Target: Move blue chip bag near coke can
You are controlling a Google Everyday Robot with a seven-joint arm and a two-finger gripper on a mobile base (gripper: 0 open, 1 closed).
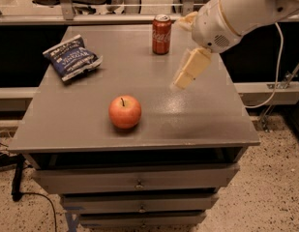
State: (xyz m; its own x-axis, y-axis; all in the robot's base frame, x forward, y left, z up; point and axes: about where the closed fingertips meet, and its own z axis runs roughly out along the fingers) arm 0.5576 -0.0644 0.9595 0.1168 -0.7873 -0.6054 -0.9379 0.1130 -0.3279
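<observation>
You are looking down at a grey cabinet whose drawers are facing you at the near edge, all sitting closed. On its flat top, nearest to you, a red-orange apple is standing upright, stem up, a little left of the middle.

Beyond the apple and to its right, the gripper is hanging above the table. It is reaching in from the upper right on the white arm. Its fingers are standing wide apart and are gripping nothing. The longer pale finger is pointing down and to the left, with its tip hovering over bare table. The other is showing only as a short tip up beside the can. The lower tip is not touching the surface.

Farther back on the left, the blue chip bag is lying flat near the left edge, turned at an angle, well apart from the gripper and the apple.

At the far edge, just right of the middle, the coke can is standing upright, near the gripper and well apart from the bag.
</observation>
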